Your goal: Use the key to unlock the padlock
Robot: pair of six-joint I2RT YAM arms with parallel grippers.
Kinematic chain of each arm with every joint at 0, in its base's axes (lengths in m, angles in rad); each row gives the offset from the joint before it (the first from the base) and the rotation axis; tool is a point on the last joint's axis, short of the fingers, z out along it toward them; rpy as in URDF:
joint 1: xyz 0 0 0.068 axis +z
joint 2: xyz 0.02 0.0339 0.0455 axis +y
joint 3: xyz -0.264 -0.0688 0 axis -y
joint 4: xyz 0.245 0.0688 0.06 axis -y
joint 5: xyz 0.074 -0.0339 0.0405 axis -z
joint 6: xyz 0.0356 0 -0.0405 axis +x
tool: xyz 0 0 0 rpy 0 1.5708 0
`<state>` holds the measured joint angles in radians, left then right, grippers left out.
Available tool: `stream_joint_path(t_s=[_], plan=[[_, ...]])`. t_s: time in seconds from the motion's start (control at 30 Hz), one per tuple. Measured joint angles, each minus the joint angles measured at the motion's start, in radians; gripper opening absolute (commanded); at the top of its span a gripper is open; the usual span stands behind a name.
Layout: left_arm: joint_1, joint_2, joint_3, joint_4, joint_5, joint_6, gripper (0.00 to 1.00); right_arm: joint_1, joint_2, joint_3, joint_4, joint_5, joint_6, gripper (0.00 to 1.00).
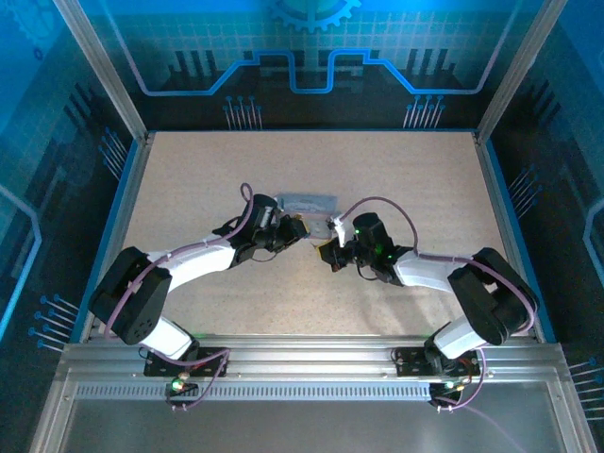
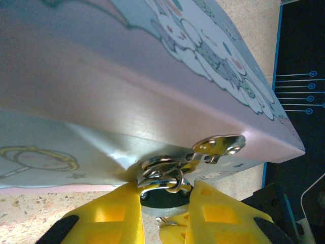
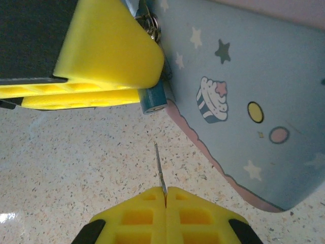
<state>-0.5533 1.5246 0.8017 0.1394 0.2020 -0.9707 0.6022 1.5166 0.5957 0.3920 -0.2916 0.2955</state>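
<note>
Lavender tin (image 1: 309, 202): laid on the tabletop (image 1: 189, 179), seen from above.
Left pincer (image 2: 165, 209): clamped on the padlock (image 2: 158, 202), hung from the tin's hasp (image 2: 218, 145).
Right pincer (image 3: 165, 193): pressed together on the key (image 3: 158, 162), its tip near the padlock, not touching.

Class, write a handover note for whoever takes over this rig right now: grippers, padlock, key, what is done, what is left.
Left gripper: shut on the tiny dark bluish padlock, which hangs at the metal hasp of the pale lavender tin.
Right gripper: shut on the thin grey metal key, blade aimed towards the padlock, not touching.
Done: both things gripped.
Left: insert key, turn, open the lock.
</note>
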Motion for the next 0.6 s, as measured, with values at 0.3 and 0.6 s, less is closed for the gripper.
stream_joint_path(t_s=[0.3,0.6], plan=[[-0.001,0.0,0.0,0.0,0.0,0.0,0.1,0.0,0.008,0.021,0.021,-0.001,0.003,0.0],[-0.003,0.0,0.0,0.008,0.0,-0.014,0.09,-0.001,0.009,0.026,0.028,-0.003,0.008,0.0]])
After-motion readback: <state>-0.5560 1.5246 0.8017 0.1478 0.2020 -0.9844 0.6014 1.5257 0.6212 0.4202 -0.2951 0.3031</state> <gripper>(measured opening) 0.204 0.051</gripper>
